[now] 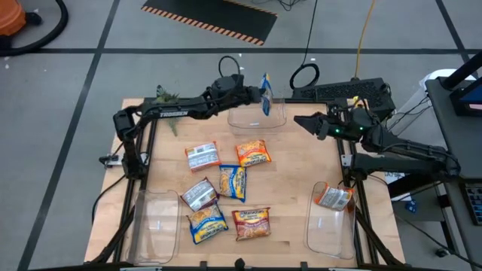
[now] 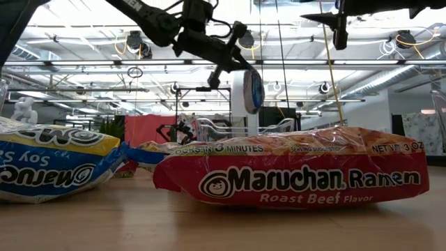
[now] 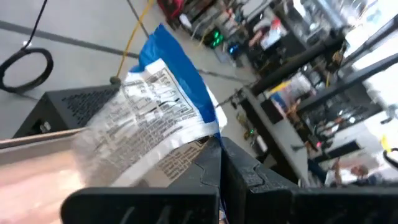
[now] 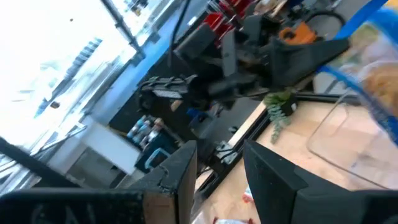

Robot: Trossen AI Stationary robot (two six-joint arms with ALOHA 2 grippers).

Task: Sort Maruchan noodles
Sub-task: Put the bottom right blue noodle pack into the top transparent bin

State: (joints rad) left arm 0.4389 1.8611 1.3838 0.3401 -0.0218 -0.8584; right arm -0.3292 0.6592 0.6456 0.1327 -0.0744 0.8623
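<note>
your left gripper [image 1: 260, 93] is clamped on a blue-and-white packet [image 1: 265, 95], holding it up in the air over the clear bin at the table's far edge [image 1: 257, 117]. in the left wrist view the two fingers [image 3: 205, 180] pinch together on the packet's lower edge, with its printed white back and blue border fanning out above them. from table height the packet [image 2: 249, 90] hangs edge-on below the gripper, well clear of the tabletop.

your right gripper [image 1: 303, 123] sits raised just beside that same bin, on its right side, with its jaws apart and nothing between them; the right wrist view shows the gap between the fingers [image 4: 180, 171] plainly.

six packets lie loose in the middle of the wooden table [image 1: 301, 177]: a white one [image 1: 202, 156], an orange one [image 1: 253, 153], a blue-and-yellow one [image 1: 233, 181], another white one [image 1: 199, 193], a second blue-and-yellow one [image 1: 206, 223] and a red roast beef one [image 1: 251, 223]. one more white-and-orange packet [image 1: 334, 197] rests inside the clear bin at the right [image 1: 328, 227]. a clear bin at the near left [image 1: 154, 226] has no packet showing in it.
</note>
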